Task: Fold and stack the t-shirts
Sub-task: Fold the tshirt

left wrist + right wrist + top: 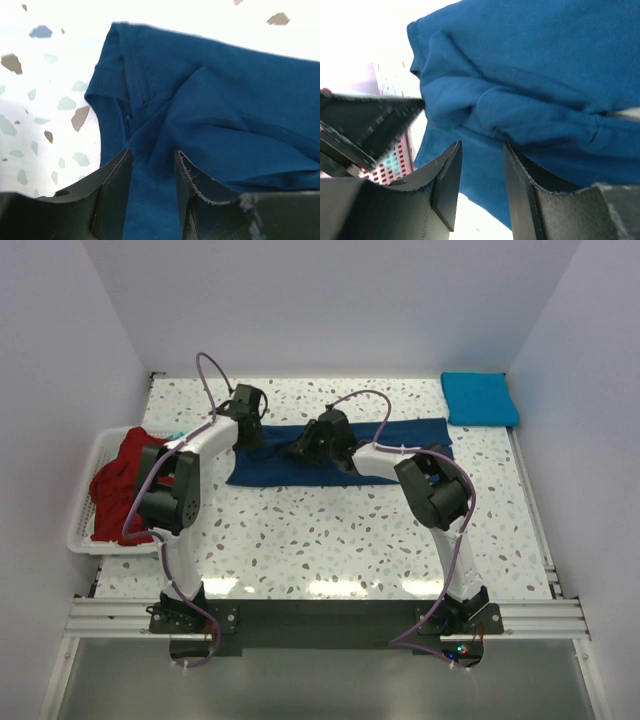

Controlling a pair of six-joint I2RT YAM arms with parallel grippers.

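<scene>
a: where's the navy t-shirt (275, 465)?
b: flat on the counter (330, 530), long axis left to right. your left fingers (117, 195) stand apart over its collar end, right fingers (445, 190) apart over its left part.

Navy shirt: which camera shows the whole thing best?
The top camera. It shows the navy shirt from end to end, a long folded strip on the table. The left wrist camera shows only the end with the collar. The right wrist camera shows only part of it, with folds.
</scene>
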